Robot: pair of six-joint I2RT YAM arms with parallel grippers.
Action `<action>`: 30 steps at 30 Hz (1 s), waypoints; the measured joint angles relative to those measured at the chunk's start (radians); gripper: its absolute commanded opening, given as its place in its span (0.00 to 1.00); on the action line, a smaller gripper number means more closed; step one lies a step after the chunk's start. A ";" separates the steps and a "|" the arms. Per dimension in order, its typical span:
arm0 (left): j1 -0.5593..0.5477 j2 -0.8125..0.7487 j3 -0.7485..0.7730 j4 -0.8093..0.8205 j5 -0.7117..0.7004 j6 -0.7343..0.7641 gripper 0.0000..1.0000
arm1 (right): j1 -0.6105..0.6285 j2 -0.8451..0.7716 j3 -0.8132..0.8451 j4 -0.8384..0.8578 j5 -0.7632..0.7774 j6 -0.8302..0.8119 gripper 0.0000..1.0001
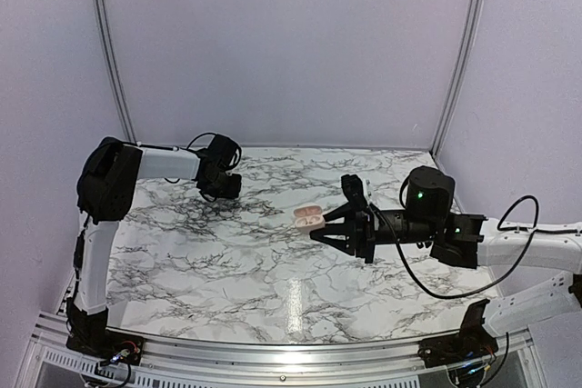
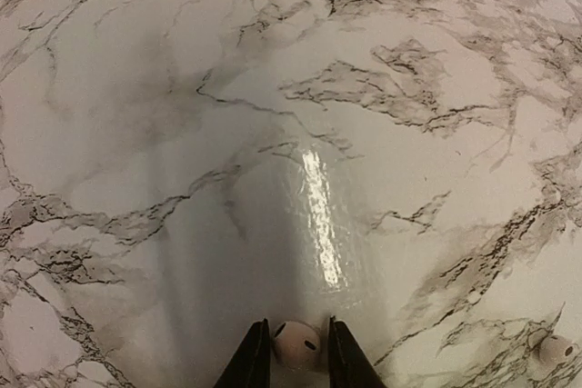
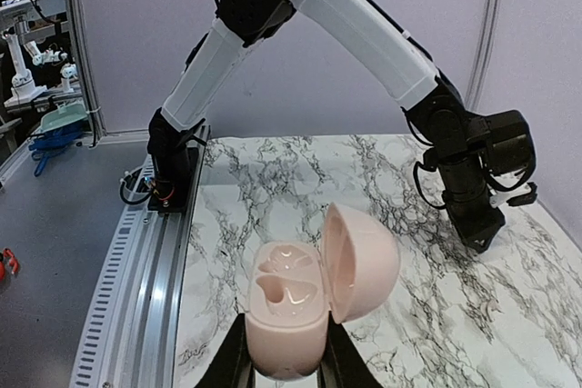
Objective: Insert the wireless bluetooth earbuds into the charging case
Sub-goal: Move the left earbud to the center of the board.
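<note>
Two small pale pink earbuds lie on the marble table; none is black. One earbud (image 2: 297, 345) sits between the tips of my left gripper (image 2: 297, 341), whose fingers press in on both sides of it at table level. The other earbud (image 2: 555, 349) lies loose to the right. My left gripper (image 1: 224, 190) is at the table's back left. The charging case (image 3: 285, 324) is pale pink, its lid (image 3: 362, 263) swung open and both sockets empty. My right gripper (image 3: 284, 356) is shut on the case's base. The case (image 1: 308, 216) sits mid-table in the top view.
The left arm (image 3: 355, 34) arches across the right wrist view, and its wrist (image 3: 473, 179) points down at the table. A metal rail (image 3: 136, 261) edges the table on that side. Pale walls (image 1: 291, 43) close in the back and sides.
</note>
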 measured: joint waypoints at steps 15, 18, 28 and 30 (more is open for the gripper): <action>-0.098 -0.222 -0.313 0.011 0.061 0.112 0.03 | 0.000 -0.001 0.011 -0.002 -0.012 0.030 0.00; -0.126 -0.317 -0.431 0.010 0.097 0.109 0.02 | 0.000 -0.004 0.010 0.001 -0.017 0.030 0.00; -0.205 -0.798 -0.742 0.154 0.161 0.093 0.00 | 0.016 -0.018 -0.060 0.082 -0.017 -0.010 0.00; -0.228 -0.922 -0.791 0.225 0.164 0.091 0.00 | 0.039 -0.027 -0.074 0.096 0.013 -0.041 0.00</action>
